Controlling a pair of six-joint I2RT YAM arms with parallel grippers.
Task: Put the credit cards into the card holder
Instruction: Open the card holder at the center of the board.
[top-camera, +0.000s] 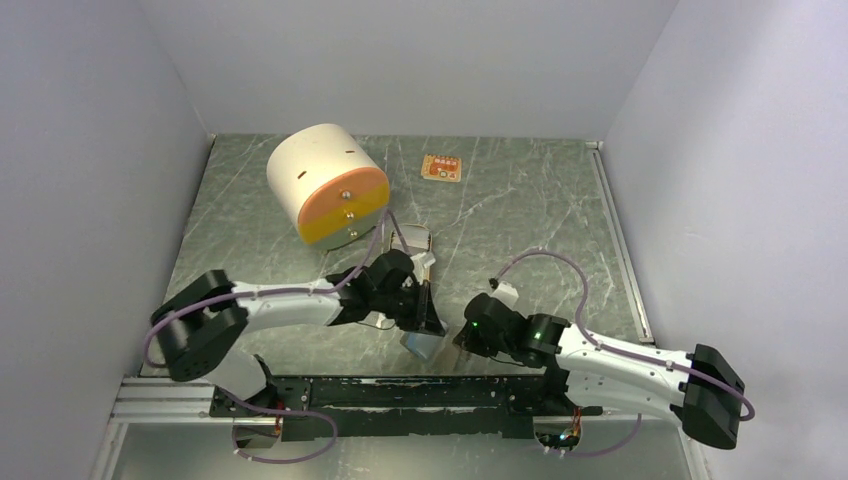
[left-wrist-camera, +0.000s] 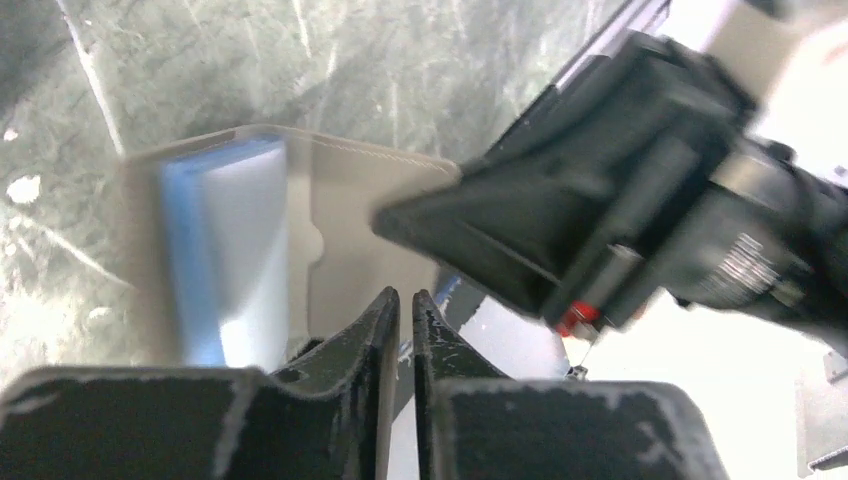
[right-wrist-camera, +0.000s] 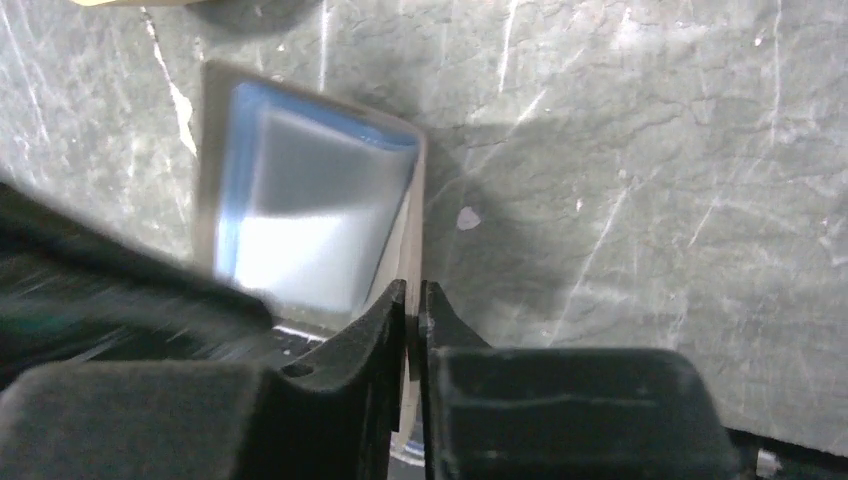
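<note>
Card holder (right-wrist-camera: 210, 130) pinched at its edge by your right gripper (right-wrist-camera: 412, 300).
The blue-grey card (right-wrist-camera: 300, 220) lies inside the holder, just ahead and left of those fingertips. Your left gripper (left-wrist-camera: 405, 305) is closed at the holder's other side; whether it grips the metal, you cannot tell. The gold-orange card (top-camera: 441, 168) lies well beyond both hands.

- Two cards: orange card (top-camera: 441, 168), blue card (right-wrist-camera: 300, 220).
- One card holder (right-wrist-camera: 212, 150).
- One round drum (top-camera: 328, 186).
- Two robot arms: left arm (top-camera: 290, 305), right arm (top-camera: 620, 360).
</note>
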